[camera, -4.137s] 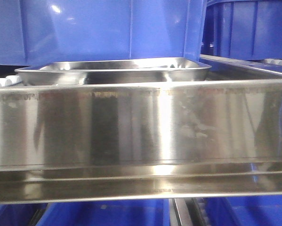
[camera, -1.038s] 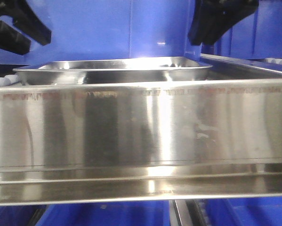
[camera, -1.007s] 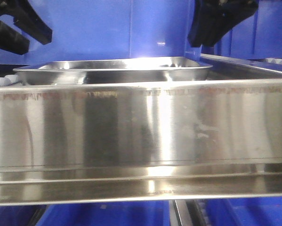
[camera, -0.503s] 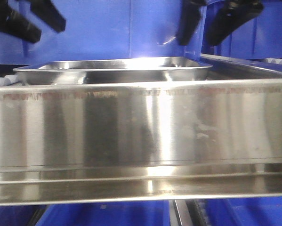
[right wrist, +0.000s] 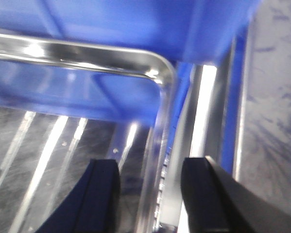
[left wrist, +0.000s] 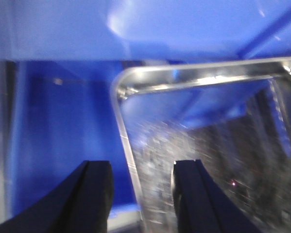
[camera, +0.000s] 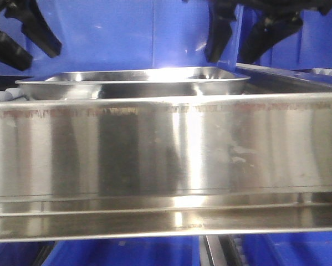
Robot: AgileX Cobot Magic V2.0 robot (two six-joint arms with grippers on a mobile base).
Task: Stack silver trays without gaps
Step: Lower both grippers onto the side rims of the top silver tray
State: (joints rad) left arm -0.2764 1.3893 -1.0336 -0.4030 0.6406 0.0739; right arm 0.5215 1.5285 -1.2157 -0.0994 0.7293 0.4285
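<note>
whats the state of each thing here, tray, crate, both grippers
Shallow rectangular shiny steel tray: lying flat, open side up, not gripped.
Left gripper: open, holding nothing, jaws either side of the tray's left rim, above it.
Right gripper: open, holding nothing, jaws either side of the tray's right rim, above it.
Big blue plastic crate: upright behind the tray, contents hidden.

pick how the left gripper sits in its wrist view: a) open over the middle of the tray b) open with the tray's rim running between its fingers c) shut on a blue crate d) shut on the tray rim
b: the left gripper is open, its two dark fingers on either side of the side rim of the silver tray.
</note>
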